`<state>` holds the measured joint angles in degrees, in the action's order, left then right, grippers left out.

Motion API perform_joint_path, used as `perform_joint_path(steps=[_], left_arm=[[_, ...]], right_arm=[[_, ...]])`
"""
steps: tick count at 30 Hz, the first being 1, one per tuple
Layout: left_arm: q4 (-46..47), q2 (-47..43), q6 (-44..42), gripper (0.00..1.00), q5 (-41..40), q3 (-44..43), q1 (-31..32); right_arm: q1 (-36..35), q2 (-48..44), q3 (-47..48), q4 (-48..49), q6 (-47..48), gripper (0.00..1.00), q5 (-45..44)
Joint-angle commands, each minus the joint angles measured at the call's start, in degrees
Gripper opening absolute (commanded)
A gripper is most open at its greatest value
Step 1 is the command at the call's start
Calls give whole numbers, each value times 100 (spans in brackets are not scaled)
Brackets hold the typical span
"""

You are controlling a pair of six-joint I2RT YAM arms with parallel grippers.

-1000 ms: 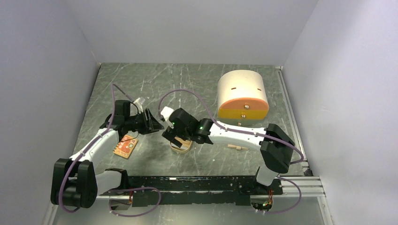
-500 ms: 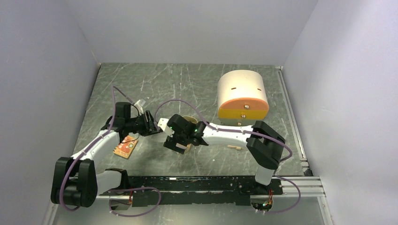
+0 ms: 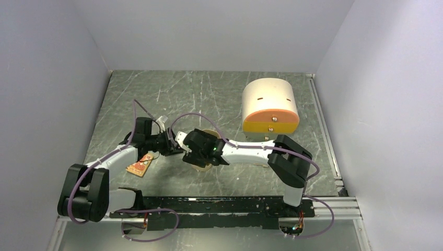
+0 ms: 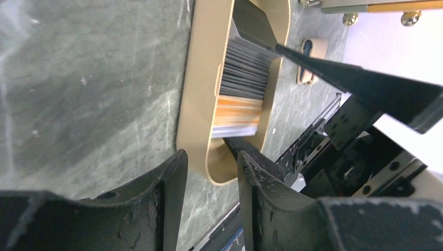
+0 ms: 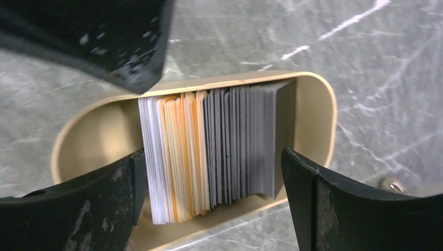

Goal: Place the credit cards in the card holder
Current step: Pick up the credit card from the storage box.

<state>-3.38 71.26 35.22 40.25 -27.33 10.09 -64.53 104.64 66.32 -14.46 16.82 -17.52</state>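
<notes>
Cards stacked on edge inside oval tan tray on surface, straddled by right claw spread wide apart, left claw narrowly apart, gripping nothing, just beside one tray end.

The left arm and right arm pair white tubular links with bulky black joint housings, with thin purple cables looping alongside. Their wedge-shaped fingers are scuffed matte black.
</notes>
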Motion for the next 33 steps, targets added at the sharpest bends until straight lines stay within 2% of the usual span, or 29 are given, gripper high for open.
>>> perform_joint_path(steps=[1, 9, 16, 20, 26, 33], left_arm=[[432, 108, 182, 45, -67, 15, 313], [414, 166, 305, 44, -412, -78, 683], [526, 37, 395, 43, -507, 79, 703], [482, 119, 315, 42, -514, 20, 747], [794, 257, 440, 42, -483, 143, 857], [746, 333, 373, 42, -562, 104, 964]], right_arm=[[0, -381, -273, 731, 43, 92, -1099], [88, -324, -323, 879, 13, 88, -1377], [345, -375, -235, 807, -165, 75, -1038], [569, -362, -180, 679, -258, 73, -835], [700, -324, -153, 608, -280, 75, -585], [702, -220, -153, 696, -37, 88, -568]])
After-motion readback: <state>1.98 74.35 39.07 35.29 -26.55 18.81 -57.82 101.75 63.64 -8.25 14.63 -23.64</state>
